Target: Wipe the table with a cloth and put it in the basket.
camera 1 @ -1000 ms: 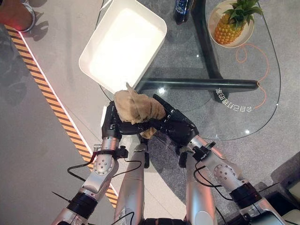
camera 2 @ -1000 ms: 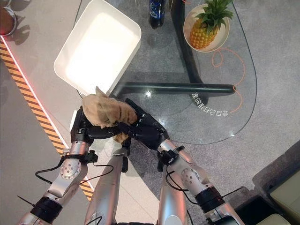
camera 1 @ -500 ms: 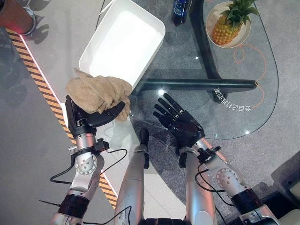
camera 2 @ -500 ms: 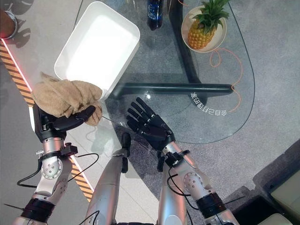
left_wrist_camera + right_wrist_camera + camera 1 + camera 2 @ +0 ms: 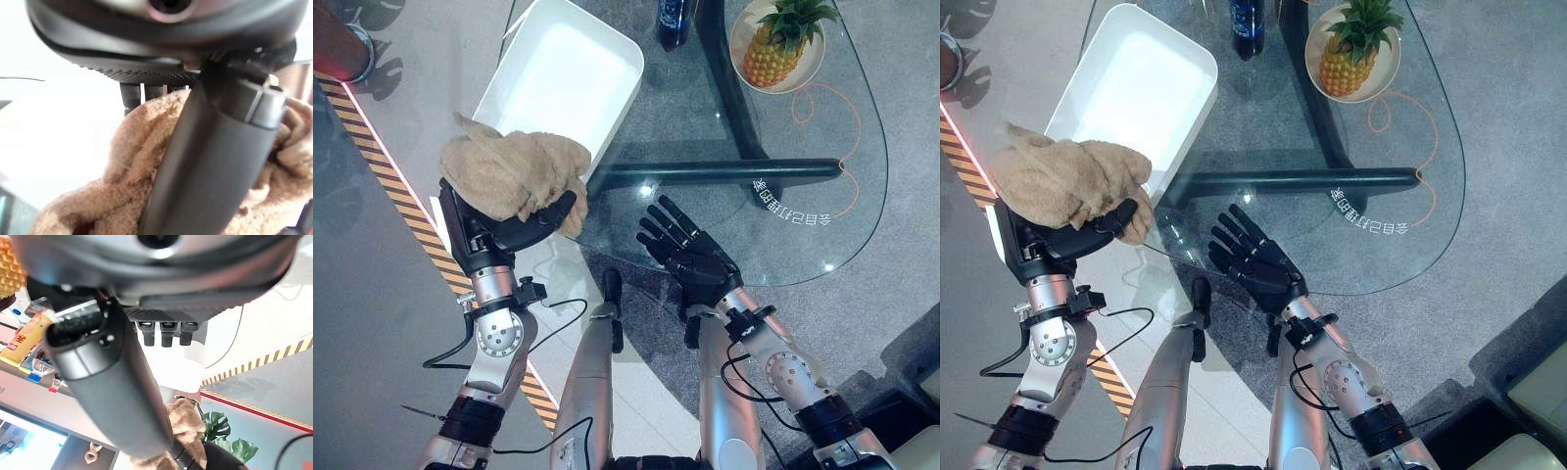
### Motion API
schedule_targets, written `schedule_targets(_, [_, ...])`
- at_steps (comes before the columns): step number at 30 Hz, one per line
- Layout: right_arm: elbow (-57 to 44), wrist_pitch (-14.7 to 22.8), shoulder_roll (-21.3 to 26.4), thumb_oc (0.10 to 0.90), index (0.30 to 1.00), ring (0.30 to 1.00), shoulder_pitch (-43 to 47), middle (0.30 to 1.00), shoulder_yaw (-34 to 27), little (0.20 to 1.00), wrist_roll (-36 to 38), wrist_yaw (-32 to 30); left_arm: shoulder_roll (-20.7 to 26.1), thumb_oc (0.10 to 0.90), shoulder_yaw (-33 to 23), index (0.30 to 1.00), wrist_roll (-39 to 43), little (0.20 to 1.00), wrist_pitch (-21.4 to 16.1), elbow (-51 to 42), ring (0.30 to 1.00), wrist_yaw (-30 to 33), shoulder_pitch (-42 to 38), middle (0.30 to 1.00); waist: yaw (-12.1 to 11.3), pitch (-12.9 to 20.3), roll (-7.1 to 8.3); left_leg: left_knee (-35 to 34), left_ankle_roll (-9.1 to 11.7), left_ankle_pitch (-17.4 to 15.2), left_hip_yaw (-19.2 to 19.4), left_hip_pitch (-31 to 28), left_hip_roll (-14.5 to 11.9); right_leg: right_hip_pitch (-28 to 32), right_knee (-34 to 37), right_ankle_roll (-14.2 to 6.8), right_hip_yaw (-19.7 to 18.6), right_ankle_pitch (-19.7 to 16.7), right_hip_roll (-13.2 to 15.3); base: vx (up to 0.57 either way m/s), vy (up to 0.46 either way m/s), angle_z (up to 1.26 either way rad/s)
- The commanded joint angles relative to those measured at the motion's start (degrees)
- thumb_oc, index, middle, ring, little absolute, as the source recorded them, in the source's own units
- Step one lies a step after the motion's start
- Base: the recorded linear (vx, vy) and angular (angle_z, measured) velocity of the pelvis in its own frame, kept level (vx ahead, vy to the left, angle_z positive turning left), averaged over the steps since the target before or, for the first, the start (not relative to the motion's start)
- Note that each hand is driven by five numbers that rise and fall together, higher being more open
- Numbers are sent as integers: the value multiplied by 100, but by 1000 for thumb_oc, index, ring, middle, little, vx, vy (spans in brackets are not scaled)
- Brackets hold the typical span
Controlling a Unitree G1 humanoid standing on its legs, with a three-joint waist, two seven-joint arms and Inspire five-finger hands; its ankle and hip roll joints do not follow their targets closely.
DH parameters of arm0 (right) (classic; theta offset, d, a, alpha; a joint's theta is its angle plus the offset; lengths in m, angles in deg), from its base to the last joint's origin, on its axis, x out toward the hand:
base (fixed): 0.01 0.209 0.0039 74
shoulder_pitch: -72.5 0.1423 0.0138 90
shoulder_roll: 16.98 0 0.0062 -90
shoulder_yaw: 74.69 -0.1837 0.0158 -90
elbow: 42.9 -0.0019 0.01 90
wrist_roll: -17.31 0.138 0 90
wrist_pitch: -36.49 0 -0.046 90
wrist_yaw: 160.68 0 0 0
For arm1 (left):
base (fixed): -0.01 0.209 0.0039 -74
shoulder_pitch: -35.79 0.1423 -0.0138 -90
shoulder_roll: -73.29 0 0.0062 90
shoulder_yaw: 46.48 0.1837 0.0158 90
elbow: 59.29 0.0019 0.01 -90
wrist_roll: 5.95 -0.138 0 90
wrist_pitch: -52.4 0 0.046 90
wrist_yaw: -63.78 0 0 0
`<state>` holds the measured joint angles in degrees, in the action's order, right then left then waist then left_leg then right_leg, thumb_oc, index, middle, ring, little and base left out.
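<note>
**Left hand holds cloth beside white basket at glass bench**

The robot's left hand (image 5: pixel 494 230) grips a crumpled tan terry cloth (image 5: pixel 509 172), its thumb and fingers (image 5: pixel 551 213) curled round the bundle from below. The cloth sits bunched on top of the palm, raised off the bench and just beside the near corner of a white rectangular basket (image 5: pixel 622 93), overlapping that corner's rim as seen from the head camera. In the left wrist view the thumb lies pressed across the cloth (image 5: pixel 127 161), with the fabric bulging on either side of it.

The right hand (image 5: pixel 693 262) hovers palm-up over the near edge of the round glass bench (image 5: pixel 822 157), its fingers straight and spread, holding nothing. It stands apart from the left hand and the cloth.

The basket rests on the left part of the bench, with one end jutting past the glass edge. A pineapple (image 5: pixel 778 44) lies in a shallow cream bowl (image 5: pixel 740 31) on the far side of the bench, and a dark bottle (image 5: pixel 674 20) stands between the bowl and the basket. Dark table legs show through the glass. A yellow-and-black striped line (image 5: pixel 406 196) runs along the floor to the left.
</note>
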<state>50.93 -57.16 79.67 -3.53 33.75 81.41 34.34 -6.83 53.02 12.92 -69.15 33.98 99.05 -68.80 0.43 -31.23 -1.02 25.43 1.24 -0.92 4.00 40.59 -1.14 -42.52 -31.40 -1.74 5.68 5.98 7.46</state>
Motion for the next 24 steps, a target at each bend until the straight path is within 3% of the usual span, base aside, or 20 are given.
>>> schedule_targets(1, [-549, -56, -23, 800, 900, 900, 224, 900, 207, 900, 85, 76, 482, 100, -605, 300, -505, 200, -439, -238, 300, 529, -671, 300, 41, 143, -21, 128, -436, -460, 385, -158, 436, 86, 182, 90, -98, -101, -629, 14, 92, -13])
schedule_targets(6, [-436, -182, 62, 800, 900, 900, 419, 900, 270, 900, 141, -35, 672, 100, -620, 300, -563, 200, -242, 410, 300, 1028, -1229, 300, 131, 143, 17, 192, -416, -472, 469, -56, 387, -35, 189, 81, -170, -143, -640, -6, 99, -10])
schedule_targets(7, [-419, -225, 87, 800, 900, 900, 508, 900, 263, 900, 147, -71, 708, 100, -638, 300, -560, 200, -194, 580, 300, 1125, -1393, 300, 166, 143, 32, 165, -442, -312, 550, 99, 363, -190, 261, 114, -160, -318, -627, 12, 113, -11])
schedule_targets(8, [-378, -258, 110, 800, 900, 900, 508, 900, 292, 900, 165, -85, 753, 100, -618, 300, -541, 200, -169, 808, 300, 1202, -1504, 300, 188, 143, 29, 214, -413, -490, 511, -7, 363, -110, 197, 71, -217, -163, -645, 13, 114, -5])
schedule_targets(13, [-302, -331, 204, 800, 900, 900, 679, 900, 401, 900, 294, -163, 930, 100, -504, 300, -619, 200, -24, 1574, 300, 1495, -2045, 300, 282, 143, 90, 235, -436, -512, 575, 145, 306, -296, 237, 38, -306, -249, -682, 25, 106, -3])
schedule_targets(19, [-236, -405, 271, 800, 900, 900, 839, 900, 482, 900, 345, -141, 1256, 100, -306, 300, -1114, 200, 492, 2393, 300, 1963, -2600, 300, 378, 143, 151, 214, -476, -550, 641, 322, 276, -498, 415, -33, -400, -418, -704, -5, 100, -8])
schedule_targets(24, [-207, -420, 398, 800, 900, 900, 964, 900, 557, 900, 464, -104, 1626, 100, -173, 300, -741, 200, 826, 2945, 300, 2054, -2993, 300, 459, 143, 209, 233, -489, -591, 703, 441, 239, -619, 494, -83, -442, -505, -708, -9, 94, -8])
